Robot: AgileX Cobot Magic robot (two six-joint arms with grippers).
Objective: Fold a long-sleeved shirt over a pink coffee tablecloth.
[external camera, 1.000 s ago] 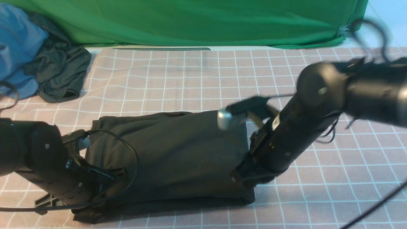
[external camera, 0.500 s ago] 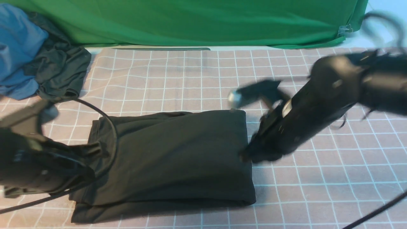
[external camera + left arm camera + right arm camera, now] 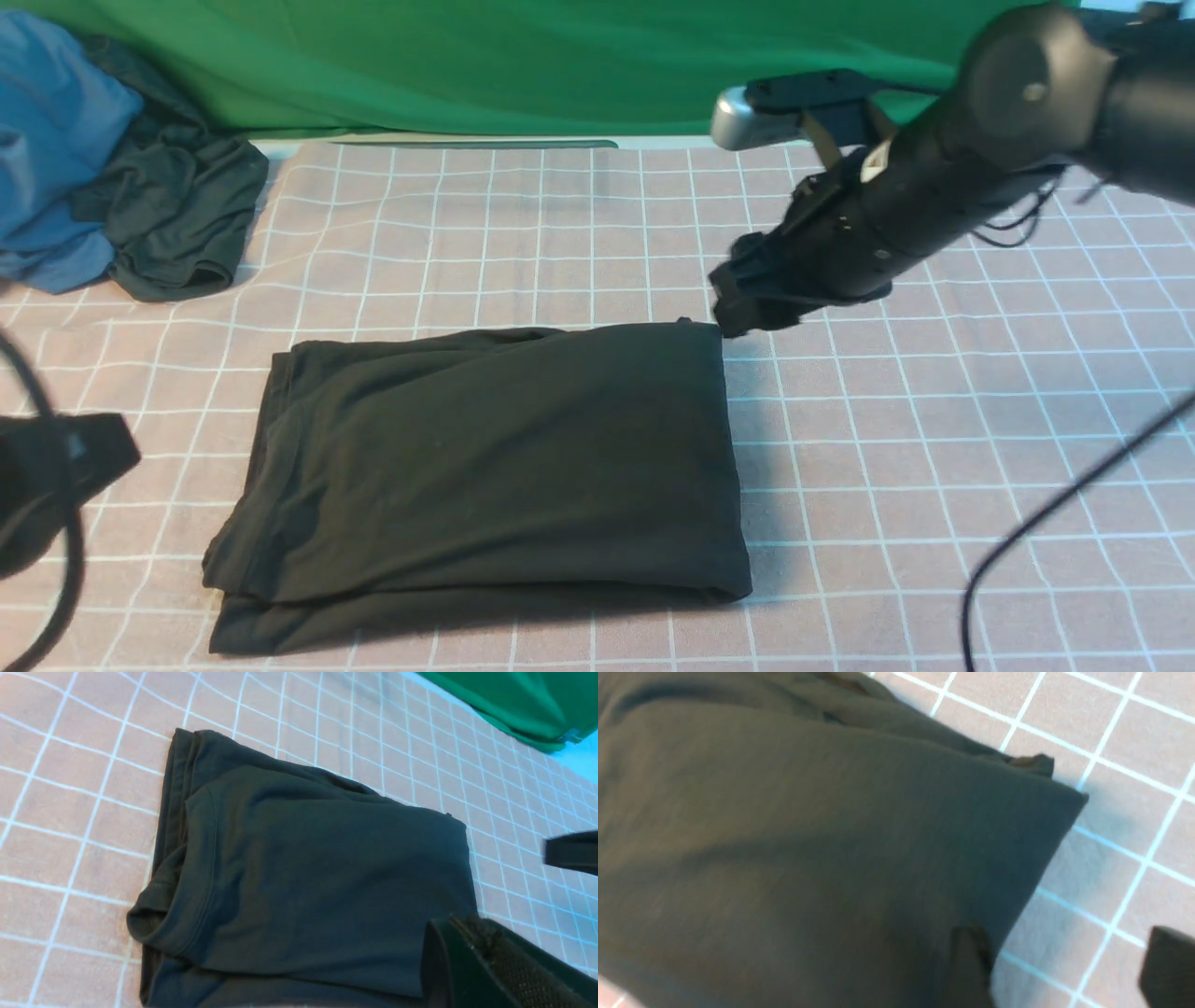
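Shirt (image 3: 485, 467) folded into a flat rectangle mid-tablecloth (image 3: 934, 448). Soft, limp, light by the look; best pinched at a layered corner or hem edge, through all plies. Right gripper (image 3: 1059, 966) spread wide and empty; left gripper (image 3: 495, 966) pressed closed, empty.

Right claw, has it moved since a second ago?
Yes. The right claw has lifted off the long-sleeved shirt and drawn back toward the green cloth, now just beyond the shirt's far right corner.

Robot lab: green backdrop cloth (image 3: 560, 65) behind grid-patterned tablecloth (image 3: 934, 448).
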